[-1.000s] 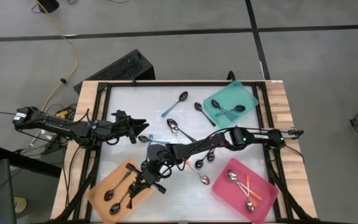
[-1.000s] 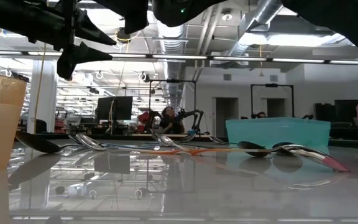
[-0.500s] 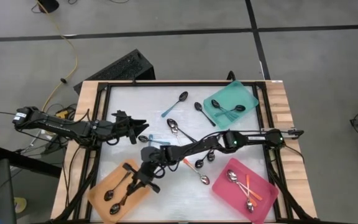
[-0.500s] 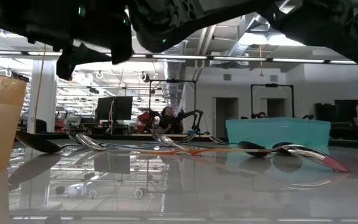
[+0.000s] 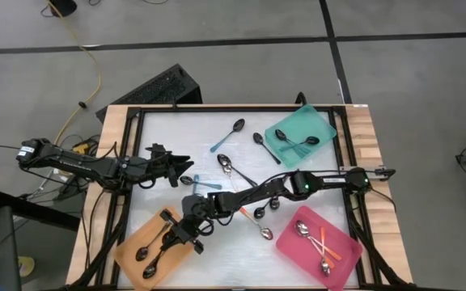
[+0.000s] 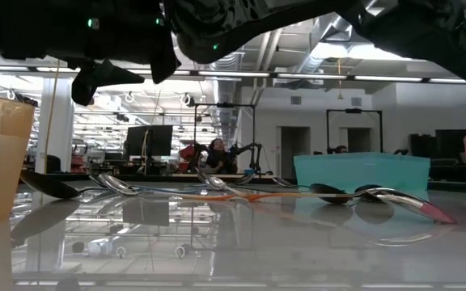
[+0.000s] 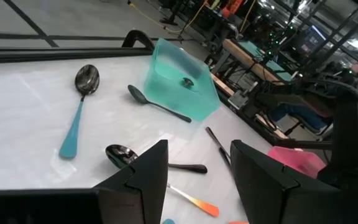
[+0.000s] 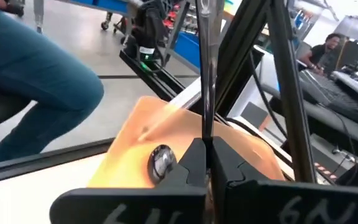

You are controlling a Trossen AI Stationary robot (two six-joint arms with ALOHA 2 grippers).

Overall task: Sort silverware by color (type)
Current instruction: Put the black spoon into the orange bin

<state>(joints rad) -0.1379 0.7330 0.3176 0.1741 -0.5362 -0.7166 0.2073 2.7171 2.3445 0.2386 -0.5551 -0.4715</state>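
- Orange tray [image 5: 132,242], lower left of the high view: it holds dark spoons [image 5: 154,249] lying lengthwise.
- Right gripper [image 5: 186,236], reaching across the table from the right: it is over the right edge of the orange tray. The fingers are closed on a thin silver spoon handle [image 8: 205,74] — in the right wrist view the handle rises upright from between the pads, with the orange tray and one spoon bowl [image 8: 161,160] beyond it.
- Pink tray [image 5: 319,245], lower right of the high view: it holds a silver-bowled spoon [image 5: 306,233] and spoons with thin orange handles [image 5: 330,249].
- Centre of the table [image 5: 233,267]: loose spoons lie just under and beside the right arm, among them an orange-handled spoon [image 5: 257,225] and a dark-handled spoon [image 5: 231,166].
- Left gripper [image 5: 186,162], middle left of the high view: it hovers above the table, fingers apart and empty — the left wrist view shows a clear gap between the two dark fingers [image 7: 143,174].
- Upper centre: a blue-handled spoon [image 5: 229,134] and a dark spoon [image 5: 265,147] lie apart on the white surface.
- Teal tray [image 5: 301,133], upper right of the table: it holds dark spoons [image 5: 296,144].
- Low view: spoons [image 6: 120,185] lie in a row across the tabletop in front of the teal tray [image 6: 361,172]; the room lies beyond.
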